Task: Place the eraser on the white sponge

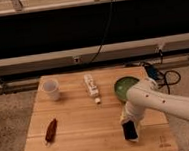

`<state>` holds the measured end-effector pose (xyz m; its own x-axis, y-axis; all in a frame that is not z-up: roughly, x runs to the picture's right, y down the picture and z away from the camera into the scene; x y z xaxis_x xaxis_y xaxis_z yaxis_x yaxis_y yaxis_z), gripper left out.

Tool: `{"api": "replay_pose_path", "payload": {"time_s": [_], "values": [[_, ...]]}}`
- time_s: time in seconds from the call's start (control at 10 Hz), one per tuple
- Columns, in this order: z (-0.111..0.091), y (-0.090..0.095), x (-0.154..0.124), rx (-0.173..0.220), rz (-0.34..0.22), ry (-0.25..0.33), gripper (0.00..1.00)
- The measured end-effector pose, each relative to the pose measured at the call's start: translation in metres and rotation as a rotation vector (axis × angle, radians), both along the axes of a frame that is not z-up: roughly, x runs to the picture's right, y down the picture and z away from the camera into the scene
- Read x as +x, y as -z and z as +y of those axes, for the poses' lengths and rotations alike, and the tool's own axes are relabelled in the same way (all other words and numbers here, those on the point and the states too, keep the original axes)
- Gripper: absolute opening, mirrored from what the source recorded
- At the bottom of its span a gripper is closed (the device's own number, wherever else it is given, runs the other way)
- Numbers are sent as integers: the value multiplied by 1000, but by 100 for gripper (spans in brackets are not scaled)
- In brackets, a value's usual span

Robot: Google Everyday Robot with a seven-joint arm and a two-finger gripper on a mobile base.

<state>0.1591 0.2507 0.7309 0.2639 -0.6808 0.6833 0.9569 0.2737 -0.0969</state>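
Placement step in hand. Claw (pixel 128 123) at the surface's (pixel 82 121) five o'clock, directly over the eraser (pixel 129 130), which lies on the white sponge (pixel 134 137). Finger state cannot be told. Next move, judged: lift clear.

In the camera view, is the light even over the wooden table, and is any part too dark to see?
Camera view: the wooden table is evenly lit, with a soft shadow under the white cup; the band behind it is nearly black, hiding detail. The eraser gives a faint sheen below the hand, covering most of the white sponge. The whole view is soft.
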Motion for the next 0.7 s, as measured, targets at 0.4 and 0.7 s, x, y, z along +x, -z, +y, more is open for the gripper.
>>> {"api": "replay_pose_path", "payload": {"time_s": [0.4,0.7], "values": [[0,1,3,0,-3,-2,79],[1,2,5,-2,-5,-2,71]]}}
